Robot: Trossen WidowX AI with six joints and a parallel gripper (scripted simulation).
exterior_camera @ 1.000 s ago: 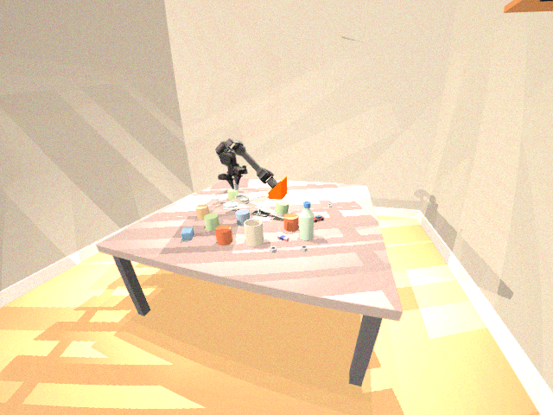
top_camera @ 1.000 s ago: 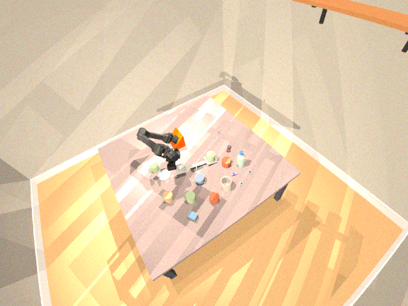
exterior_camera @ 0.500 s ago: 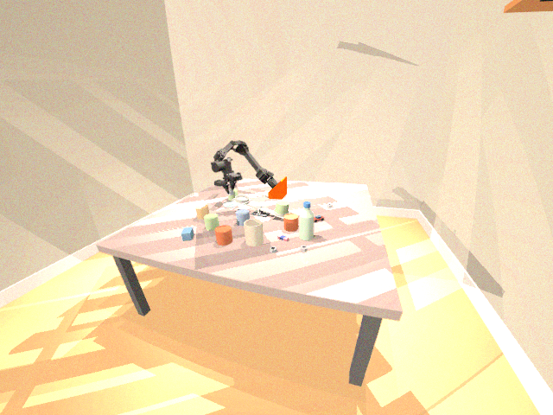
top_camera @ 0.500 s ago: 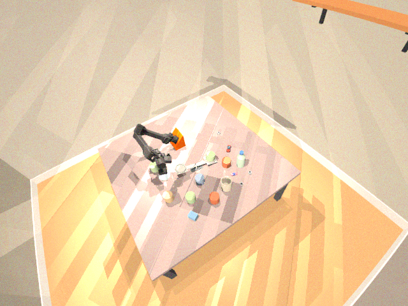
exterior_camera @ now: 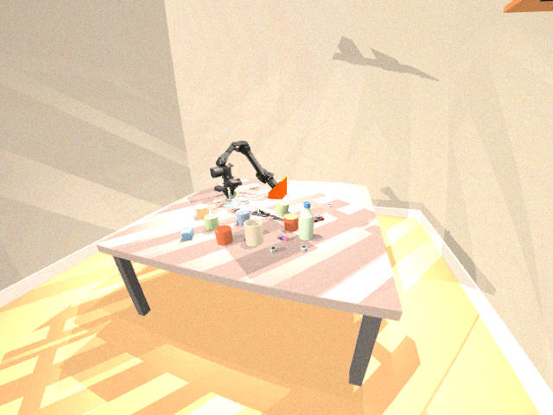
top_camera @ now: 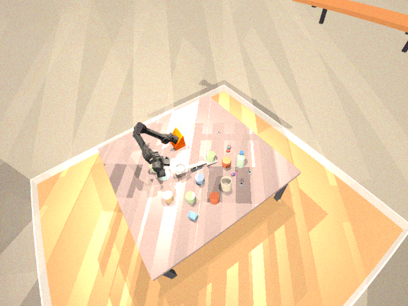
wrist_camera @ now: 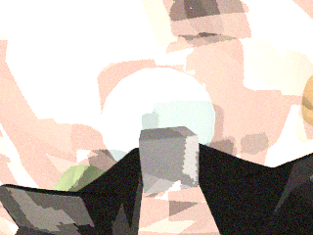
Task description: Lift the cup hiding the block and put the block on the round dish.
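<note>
My gripper (exterior_camera: pixel 230 196) (wrist_camera: pixel 166 152) is shut on a grey block (wrist_camera: pixel 168 159), held above the near part of the pale round dish (top_camera: pixel 166 178) (exterior_camera: pixel 228 206) (wrist_camera: pixel 188 114). The gap beneath the block is hard to judge. In the scene 1 view the arm hides the fingertips. The balance (top_camera: pixel 190 167) lies beside the dish; its end near the dish carries no cup. A green cup (top_camera: pixel 210 156) (exterior_camera: pixel 282 207) stands on its far end. Another green cup (top_camera: pixel 152 169) (exterior_camera: pixel 235 193) (wrist_camera: pixel 78 179) stands on the table beside the dish, partly hidden by the arm. No cup is above the dish.
An orange wedge (top_camera: pixel 178 141) (exterior_camera: pixel 277 191) stands behind the balance. A blue cup (top_camera: pixel 199 179) (exterior_camera: pixel 243 217), an orange-tan cup (top_camera: pixel 167 196) (exterior_camera: pixel 202 212), a beige mug (top_camera: pixel 226 185) (exterior_camera: pixel 253 233) and a bottle (top_camera: pixel 240 160) (exterior_camera: pixel 306 225) stand on the front side.
</note>
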